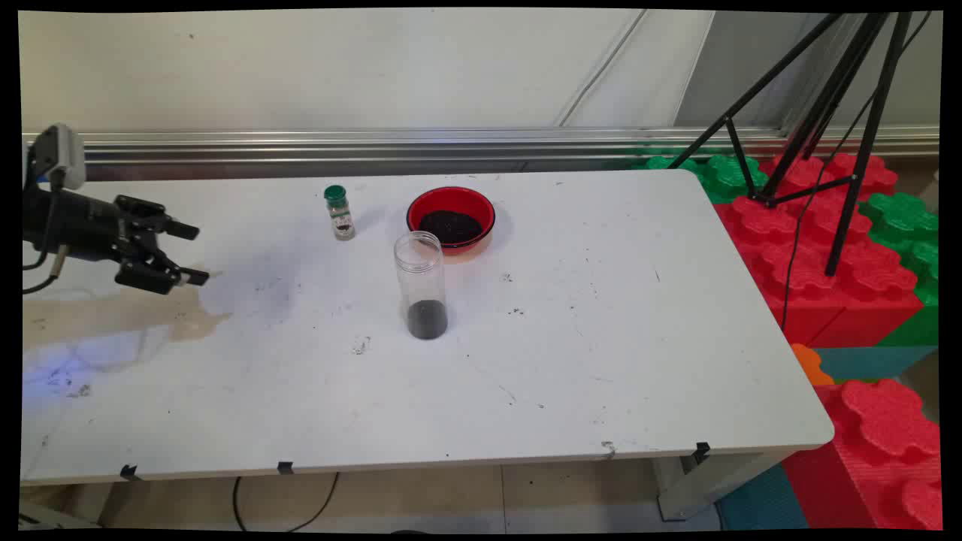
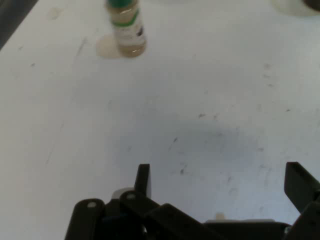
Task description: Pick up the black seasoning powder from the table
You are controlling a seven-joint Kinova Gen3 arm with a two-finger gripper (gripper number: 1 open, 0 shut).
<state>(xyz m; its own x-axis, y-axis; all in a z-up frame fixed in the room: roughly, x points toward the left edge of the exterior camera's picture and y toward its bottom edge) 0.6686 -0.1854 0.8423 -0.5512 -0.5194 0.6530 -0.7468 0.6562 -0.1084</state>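
The gripper hangs over the table's left edge, fingers spread and holding nothing; nearest it, the small green-capped spice jar stands near the back edge; a clear jar stands just before a red bowl of dark grains.

Clearance ahead of my claw

My gripper, fingers spread, hangs over bare table at the left side. Nearest obstacle is the green-capped bottle, well apart. Beyond it the clear jar stands just in front of the red bowl. Open tabletop surrounds that cluster.
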